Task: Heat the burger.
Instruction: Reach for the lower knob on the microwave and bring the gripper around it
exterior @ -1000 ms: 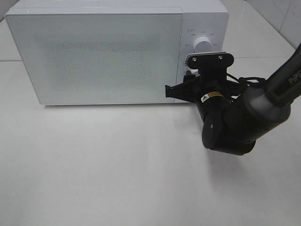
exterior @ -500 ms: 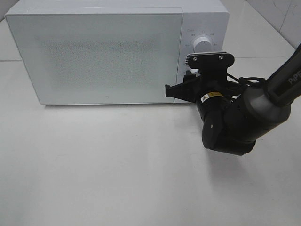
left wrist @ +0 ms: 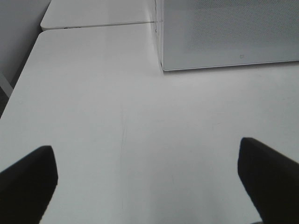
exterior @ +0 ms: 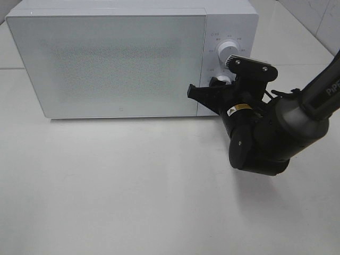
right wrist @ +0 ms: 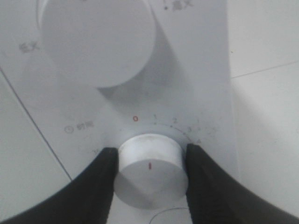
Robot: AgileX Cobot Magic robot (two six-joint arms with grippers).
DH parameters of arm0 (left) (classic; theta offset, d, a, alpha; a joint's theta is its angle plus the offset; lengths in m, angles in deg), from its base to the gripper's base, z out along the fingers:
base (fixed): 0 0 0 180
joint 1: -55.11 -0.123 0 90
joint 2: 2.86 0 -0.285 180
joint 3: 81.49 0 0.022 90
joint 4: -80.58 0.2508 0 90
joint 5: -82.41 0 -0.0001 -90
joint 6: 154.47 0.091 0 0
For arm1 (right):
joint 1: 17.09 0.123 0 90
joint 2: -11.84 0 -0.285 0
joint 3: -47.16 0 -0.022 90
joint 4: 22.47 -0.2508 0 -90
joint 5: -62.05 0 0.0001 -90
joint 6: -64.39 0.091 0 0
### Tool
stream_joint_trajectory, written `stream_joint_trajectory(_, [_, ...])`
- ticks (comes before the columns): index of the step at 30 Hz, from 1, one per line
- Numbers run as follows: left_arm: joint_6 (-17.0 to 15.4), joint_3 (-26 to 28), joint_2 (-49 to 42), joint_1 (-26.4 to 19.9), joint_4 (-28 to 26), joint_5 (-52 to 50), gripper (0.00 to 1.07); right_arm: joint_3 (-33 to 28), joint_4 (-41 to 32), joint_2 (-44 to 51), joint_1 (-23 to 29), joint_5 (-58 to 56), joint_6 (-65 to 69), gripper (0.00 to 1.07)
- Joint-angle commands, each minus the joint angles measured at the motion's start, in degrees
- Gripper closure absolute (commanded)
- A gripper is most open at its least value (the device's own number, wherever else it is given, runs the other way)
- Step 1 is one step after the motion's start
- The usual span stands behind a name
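Fingers (right wrist: 88,186) of the right gripper (right wrist: 150,161) are being pressed against both sides of the lower knob (right wrist: 149,179) of the microwave (exterior: 117,58). The left gripper (left wrist: 149,172) is being held wide open above the table (left wrist: 93,102). Where the burger is lying cannot be told.

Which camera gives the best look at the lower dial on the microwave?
The right wrist view: the lower dial sits close up, clamped by the right gripper, with its red mark and numbers legible. In the exterior high view only a sliver peeks past the gripper. The left wrist view shows just the microwave door and table.
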Motion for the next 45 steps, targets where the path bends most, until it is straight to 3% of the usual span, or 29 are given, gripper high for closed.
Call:
stream_joint_trajectory(1, [-0.1, -0.1, -1.3, -0.1, -0.4, -0.5, 0.03, 1.3, 4.8, 0.1, -0.5, 1.7, 12.4, 1.05])
stream_joint_trajectory(10, [-0.1, -0.1, -1.3, -0.1, -0.4, -0.5, 0.03, 0.7, 8.9, 0.1, -0.5, 2.0, 32.8, 1.06])
stream_joint_trajectory(24, [-0.1, -0.1, -1.3, -0.1, -0.4, -0.5, 0.03, 0.7, 13.5, 0.1, -0.5, 4.8, 53.5, 1.05])
stream_joint_trajectory(45, [-0.1, -0.1, -1.3, -0.1, -0.4, -0.5, 0.03, 0.7, 13.6, 0.1, -0.5, 6.2, 81.9, 1.05])
